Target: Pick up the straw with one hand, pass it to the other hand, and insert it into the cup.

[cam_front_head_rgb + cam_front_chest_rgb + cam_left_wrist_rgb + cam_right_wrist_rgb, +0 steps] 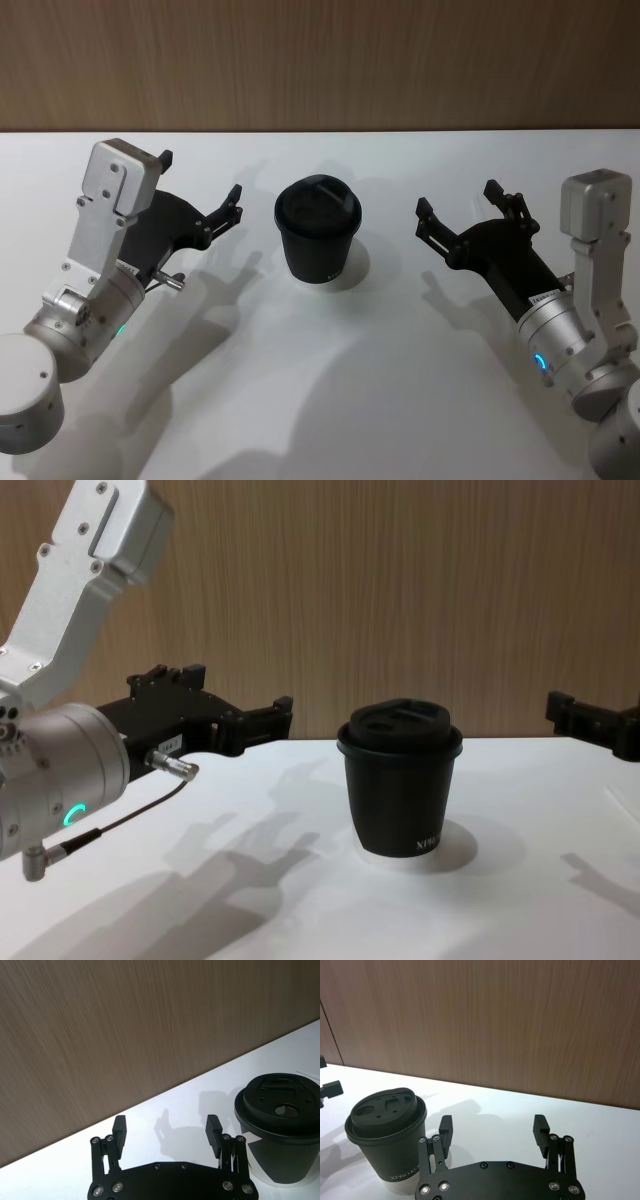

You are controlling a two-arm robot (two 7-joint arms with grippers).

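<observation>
- Head view, looking down: a white table runs back to a wood-grain wall. Only bare tabletop and shadows lie between each gripper and the black paper cup.
- The left gripper hangs above the table with its two fingers spread wide, holding nothing.
- The right gripper mirrors it, also spread wide and holding nothing.
- The cup stands upright between the two grippers, apart from both. It is off the left gripper's right side and off the right gripper's left side. Neither set of fingers touches it.
- The chest view shows the side-on details: a silver plug and black cable behind the left gripper, and a green light on that arm.
- The head view shows a blue light on the right arm.
- The right wrist view shows white lettering low on the cup's side.
- The left wrist view looks into the black sip lid and its round hole.
- In the left wrist view a thin white line lies on the table beyond the cup, on the side away from the left gripper. It is too faint for me to tell whether it is the straw.
</observation>
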